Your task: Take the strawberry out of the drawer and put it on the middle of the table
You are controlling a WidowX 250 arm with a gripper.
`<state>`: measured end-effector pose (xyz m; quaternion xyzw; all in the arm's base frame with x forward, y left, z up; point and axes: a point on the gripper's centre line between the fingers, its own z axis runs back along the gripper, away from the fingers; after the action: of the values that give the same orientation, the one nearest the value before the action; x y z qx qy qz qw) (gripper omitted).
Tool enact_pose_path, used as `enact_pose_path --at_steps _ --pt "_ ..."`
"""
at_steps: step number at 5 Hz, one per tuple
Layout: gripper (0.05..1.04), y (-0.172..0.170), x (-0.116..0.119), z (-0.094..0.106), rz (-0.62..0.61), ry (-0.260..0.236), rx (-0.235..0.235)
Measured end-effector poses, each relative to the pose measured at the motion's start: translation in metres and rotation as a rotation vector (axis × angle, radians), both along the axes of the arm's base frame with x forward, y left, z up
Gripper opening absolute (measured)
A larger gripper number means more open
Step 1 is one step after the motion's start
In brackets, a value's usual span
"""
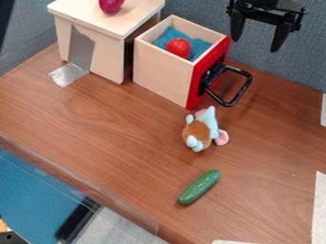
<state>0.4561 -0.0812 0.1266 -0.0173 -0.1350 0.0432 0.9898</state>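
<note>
One red strawberry [179,47], rounded and finely speckled, sits on rumpled blue cloth [167,35] inside the open drawer [159,74], at the upper middle of the frame. We see pale, smooth wood on the drawer's sides, a bright red front and a black looped handle [243,95]. Silvery, creased tape [67,75] joins the pale wooden box [92,26] to the brown wood-grained bench [96,119]. Near the centre, we find a fuzzy plush toy [200,131]; below it, a glossy green cucumber [199,187]. At upper right, our black claw [256,45] hangs with its fingers apart.
</note>
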Motion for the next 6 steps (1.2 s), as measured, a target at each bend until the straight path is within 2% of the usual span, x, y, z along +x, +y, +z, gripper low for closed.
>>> enact_pose_path --at_steps 1,2,3,4,6 --pt "1.001 0.000 -0.002 -0.021 0.004 0.052 0.004" --pt "1.001 0.025 -0.001 -0.015 0.092 0.060 -0.029" --pt "1.001 0.072 -0.002 0.007 0.212 0.008 -0.068" --pt "1.001 0.100 -0.011 0.017 0.250 -0.023 -0.071" --pt "1.001 0.132 -0.008 0.004 0.338 -0.023 -0.057"
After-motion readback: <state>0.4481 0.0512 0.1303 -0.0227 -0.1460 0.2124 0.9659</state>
